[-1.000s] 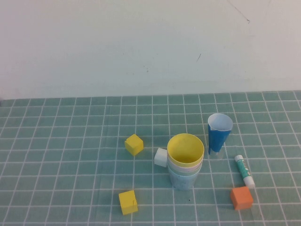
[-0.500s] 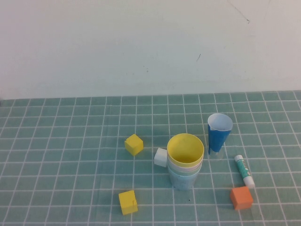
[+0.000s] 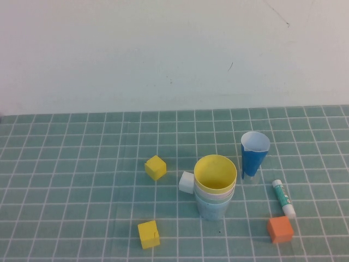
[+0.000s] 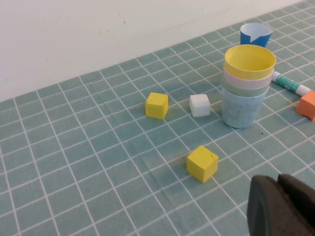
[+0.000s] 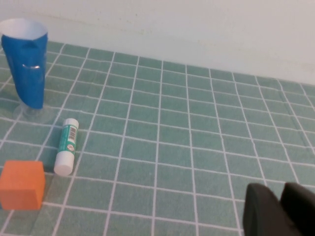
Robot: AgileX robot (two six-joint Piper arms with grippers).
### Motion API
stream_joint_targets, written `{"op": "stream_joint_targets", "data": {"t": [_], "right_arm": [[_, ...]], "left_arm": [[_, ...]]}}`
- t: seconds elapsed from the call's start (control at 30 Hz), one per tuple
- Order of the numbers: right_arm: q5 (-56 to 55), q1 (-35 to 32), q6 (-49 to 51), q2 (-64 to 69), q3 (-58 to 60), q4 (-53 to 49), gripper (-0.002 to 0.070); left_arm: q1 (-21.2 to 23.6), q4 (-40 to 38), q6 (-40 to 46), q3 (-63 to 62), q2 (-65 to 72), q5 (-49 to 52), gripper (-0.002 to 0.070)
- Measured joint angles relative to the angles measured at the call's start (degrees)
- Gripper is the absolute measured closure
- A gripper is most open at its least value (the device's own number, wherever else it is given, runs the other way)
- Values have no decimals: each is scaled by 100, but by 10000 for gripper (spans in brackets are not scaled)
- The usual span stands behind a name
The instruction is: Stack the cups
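Nothing has moved over the last second — cups [image 3: 215,188] sit nested mid-table, task looks done. Left gripper [image 4: 281,206] shut, empty, near-left; right gripper [image 5: 278,209] near-right — slightly apart, empty.

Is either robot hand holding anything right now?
No. The left end effector and right end effector hover empty above the table; the stacked cups stand untouched.

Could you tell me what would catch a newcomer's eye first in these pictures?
The stack of cups stands mid-table, yellow on top, a white cube at its left. A dark-blue cone cup stands behind it to the right. The left gripper, shut, and the right gripper are pulled back, holding nothing.
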Motion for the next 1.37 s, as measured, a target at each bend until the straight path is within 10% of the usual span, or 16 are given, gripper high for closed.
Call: {"op": "stream_joint_targets", "data": {"t": [0.6,1.37], "right_arm": [[0,0,0,0,0,0,594],[0,0,0,0,0,0,594]], "left_arm": [[2354,289,-1214,2994,0,-3809,677],[2453,338,613,2983,10,-3441,677]]}}
